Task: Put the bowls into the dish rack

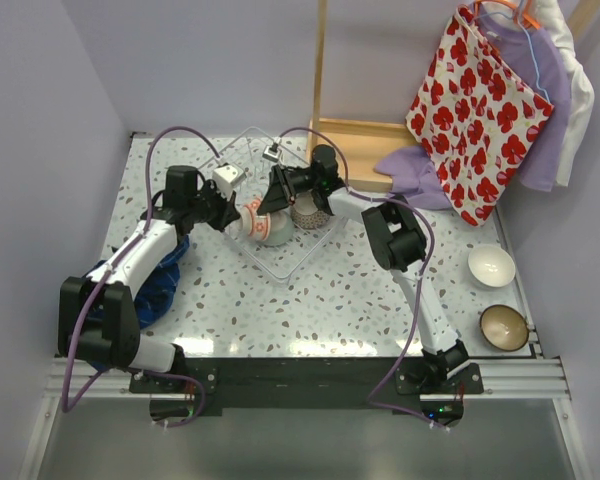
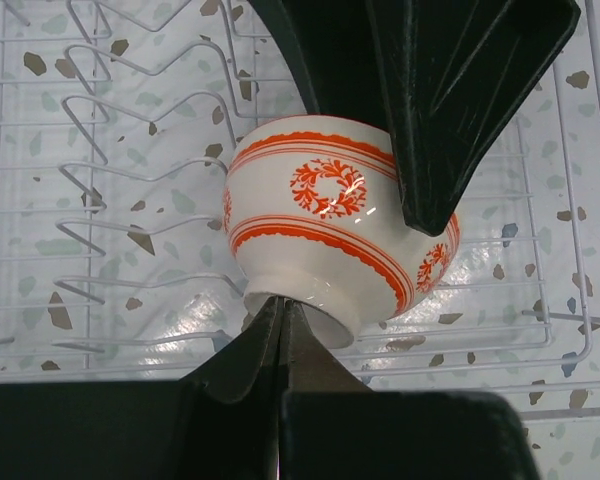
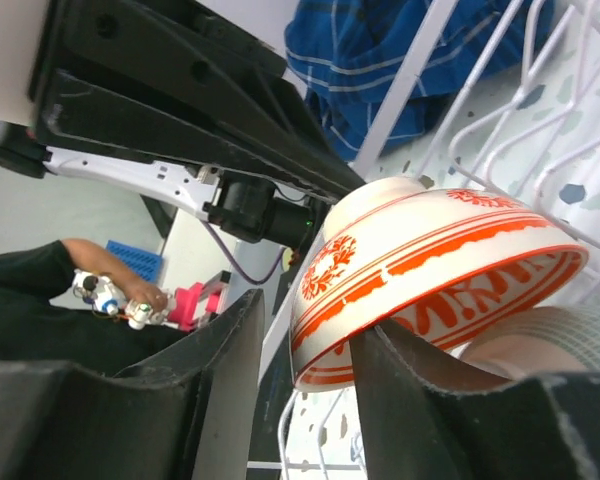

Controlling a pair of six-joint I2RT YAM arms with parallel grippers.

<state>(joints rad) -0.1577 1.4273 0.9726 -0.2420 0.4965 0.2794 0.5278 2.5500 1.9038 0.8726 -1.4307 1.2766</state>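
Note:
A white bowl with orange patterns point(image 1: 267, 227) lies tilted over the clear dish rack point(image 1: 242, 148). My right gripper point(image 1: 276, 197) straddles its rim point(image 3: 315, 320): one finger is inside the bowl point(image 3: 450, 270) and the other stands outside it with a small gap. My left gripper point(image 1: 230, 216) is shut on the bowl's foot point(image 2: 320, 230), holding it. A pale green bowl point(image 1: 306, 212) stands in the rack beside it and shows in the right wrist view point(image 3: 550, 335). A white bowl point(image 1: 491, 265) and a brown glazed bowl point(image 1: 504, 327) sit at the right table edge.
A blue cloth point(image 1: 165, 280) lies under the left arm. A shallow wooden box point(image 1: 355, 150) stands behind the rack, with purple cloth point(image 1: 415, 175) and a hanging red floral bag point(image 1: 480, 110) at the back right. Rack prongs point(image 2: 110, 170) stand left of the bowl.

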